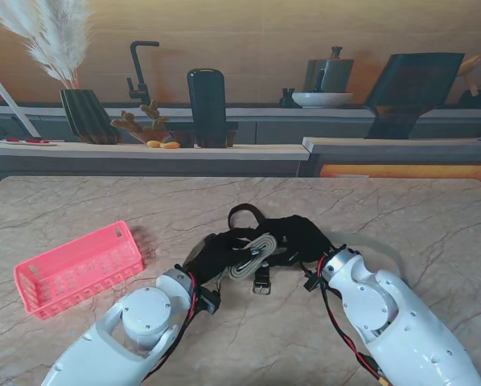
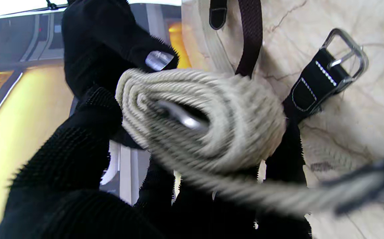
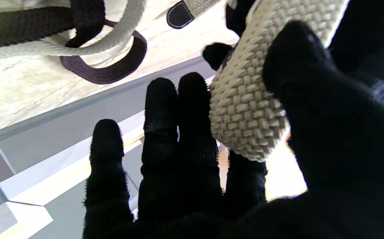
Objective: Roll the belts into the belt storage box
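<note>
A cream woven belt [image 1: 252, 254], partly wound into a flat coil [image 2: 205, 116], is held between both black-gloved hands at the middle of the table. My left hand [image 1: 212, 256] grips the coil from its left side; my right hand [image 1: 305, 237] pinches the other end, thumb pressed on the weave [image 3: 245, 109]. The belt's loose tail [image 1: 377, 241] trails to the right. A dark belt [image 1: 244, 215] with a metal buckle [image 2: 344, 59] lies on the table under and beyond the hands. The pink belt storage box [image 1: 80, 269] stands at the left, with nothing visible inside.
The marble table [image 1: 401, 209] ends at a counter behind it carrying a dark vase [image 1: 88, 115], a black cylinder [image 1: 206, 107] and small fruit [image 1: 162, 145]. The dark belt's buckle end [image 1: 262, 283] lies just nearer to me than the coil.
</note>
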